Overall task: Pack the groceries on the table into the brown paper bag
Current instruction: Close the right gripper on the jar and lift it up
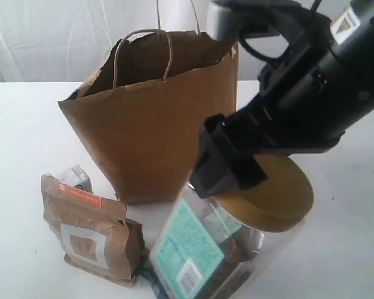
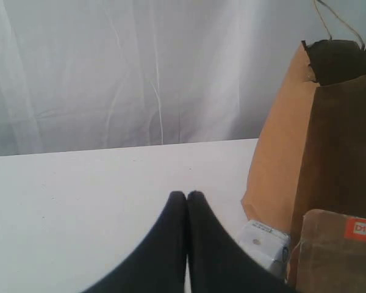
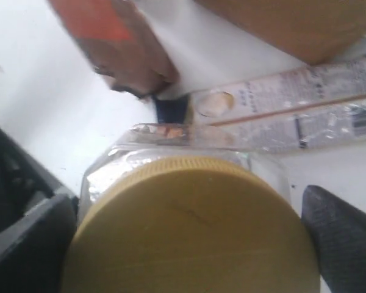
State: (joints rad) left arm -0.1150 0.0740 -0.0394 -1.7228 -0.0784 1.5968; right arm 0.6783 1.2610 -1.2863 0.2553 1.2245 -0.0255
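The right hand (image 3: 186, 220) is spread wide astride the gold lid (image 1: 277, 193) of the big clear jar (image 1: 234, 246), with a finger close against each side. They are pressing in. The jar is held up off the table just in front of the brown paper bag (image 1: 149, 131) and beside the brown pouch (image 1: 90, 230), with a long packet (image 3: 280, 113) lying below it. The step in hand looks like carrying the jar to the bag. A smooth lid on a heavy jar calls for a square, firm hold low on the lid's wall, then a straight lift (a tilt would likely let it slip). The bag's mouth is open, but its rim is ragged and the cord handles (image 1: 143, 53) stand over it, so the jar should rise well clear of the rim and come down through the middle. Bare table (image 1: 343, 261) lies open on the right of the exterior view, while the pouch and a small carton (image 1: 75, 177) crowd the left. The left hand (image 2: 186, 196) is closed tip to tip, empty, near the bag.
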